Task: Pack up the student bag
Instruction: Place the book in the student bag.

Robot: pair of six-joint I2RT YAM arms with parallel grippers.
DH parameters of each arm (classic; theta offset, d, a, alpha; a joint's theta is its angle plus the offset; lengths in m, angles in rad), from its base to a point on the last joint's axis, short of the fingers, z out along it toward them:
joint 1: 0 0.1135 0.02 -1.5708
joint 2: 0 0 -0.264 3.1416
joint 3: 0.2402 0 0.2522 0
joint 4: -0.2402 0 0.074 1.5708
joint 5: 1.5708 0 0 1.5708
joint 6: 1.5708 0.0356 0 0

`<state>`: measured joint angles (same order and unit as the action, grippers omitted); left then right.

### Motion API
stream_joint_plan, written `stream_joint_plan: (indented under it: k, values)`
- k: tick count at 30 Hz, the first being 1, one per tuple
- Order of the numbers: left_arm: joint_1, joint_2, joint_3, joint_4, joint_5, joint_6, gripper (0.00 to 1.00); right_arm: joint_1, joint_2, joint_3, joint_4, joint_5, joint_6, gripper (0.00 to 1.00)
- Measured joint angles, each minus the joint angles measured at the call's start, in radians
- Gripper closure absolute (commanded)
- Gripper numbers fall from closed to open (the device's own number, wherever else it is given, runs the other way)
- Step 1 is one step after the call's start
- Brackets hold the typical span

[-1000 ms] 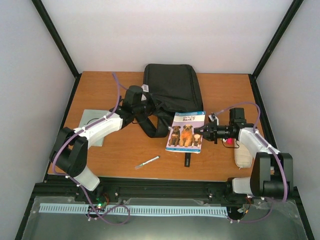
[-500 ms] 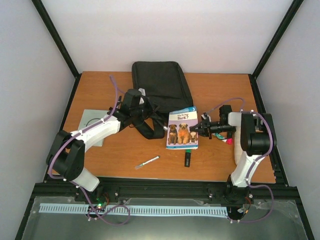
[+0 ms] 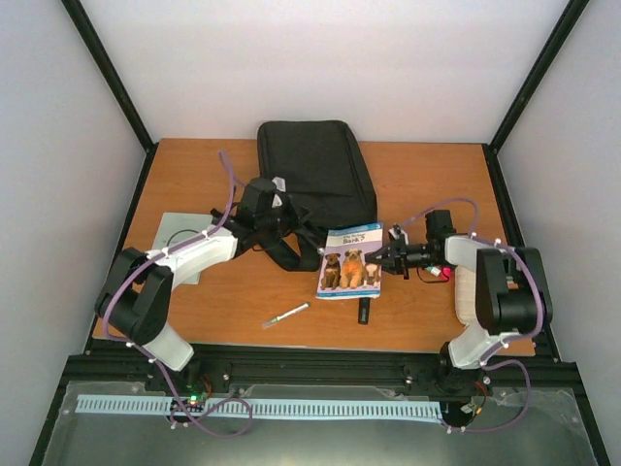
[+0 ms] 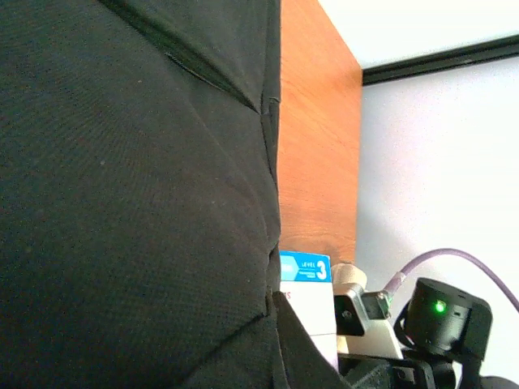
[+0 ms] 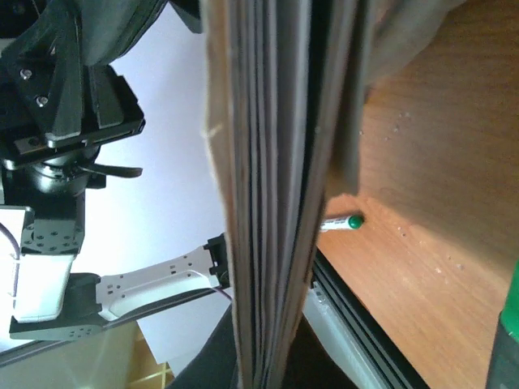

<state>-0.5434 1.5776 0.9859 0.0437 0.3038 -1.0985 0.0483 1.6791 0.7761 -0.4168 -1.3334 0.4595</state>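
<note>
Book [image 3: 351, 262] sits a bit lower-left vs half a sec ago, front cover tilted toward the cam. R arm's elbow is now folded tighter over the R side of the table. Bag position unchanged from half a sec ago, but left of where it was a full sec back.

Student bag [image 3: 315, 170]: lies flat at the rear centre of the table, straps trailing off its near edge toward the L arm. L wrist cam is filled w/ its black fabric [image 4: 130, 203].

L gripper [image 3: 284, 221]: closed, buried in straps at the bag's near-left edge. Looks clamped on the bag fabric; fingertips not visible.

R gripper [image 3: 380, 260]: closed on the book's R edge. R wrist cam shows page edges [image 5: 276, 203] running straight through its grip.

Surface: orange-brown wood table [image 3: 437, 184], slight speckling seen close up [image 5: 438, 162].
- silver pen [image 3: 286, 315] lies alone near the front edge
- dark marker w/ green end [image 3: 364, 311] just below the book, also seen [image 5: 340, 223]
- cream pouch [image 3: 473, 296] at R edge, partly under the R arm
- pale grey sheet [image 3: 184, 248] at L, partly under the L arm

Room: plain white walls on three sides, black frame posts [image 3: 112, 78] in the corners, black rail along the near edge.
</note>
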Motion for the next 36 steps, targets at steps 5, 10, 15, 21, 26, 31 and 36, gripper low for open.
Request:
stream_joint_plan:
  k: [5, 10, 15, 21, 26, 31, 36]
  values:
    - [0.0, 0.024, -0.002, 0.093, 0.069, 0.0, 0.99, -0.001, -0.092, -0.05, 0.076, 0.008, 0.101, 0.97]
    - [0.0, 0.019, -0.026, 0.162, 0.121, 0.003, 0.99, -0.009, -0.034, -0.042, 0.1, -0.02, 0.115, 0.97]
    - [0.0, -0.006, -0.051, 0.163, 0.134, 0.008, 0.99, -0.01, -0.018, -0.043, 0.108, -0.031, 0.113, 0.97]
    - [0.001, -0.048, -0.074, 0.133, 0.129, 0.047, 0.99, -0.021, 0.183, 0.072, -0.006, -0.088, -0.029, 0.97]
    - [0.004, -0.076, -0.07, 0.051, 0.111, 0.109, 0.9, -0.026, 0.35, 0.148, -0.075, -0.121, -0.146, 0.97]
    - [-0.001, -0.075, -0.069, -0.006, 0.121, 0.142, 0.35, -0.026, 0.352, 0.148, -0.102, -0.115, -0.187, 0.97]
    - [-0.004, -0.042, -0.073, 0.003, 0.125, 0.129, 0.27, -0.024, 0.352, 0.148, -0.105, -0.099, -0.212, 0.97]
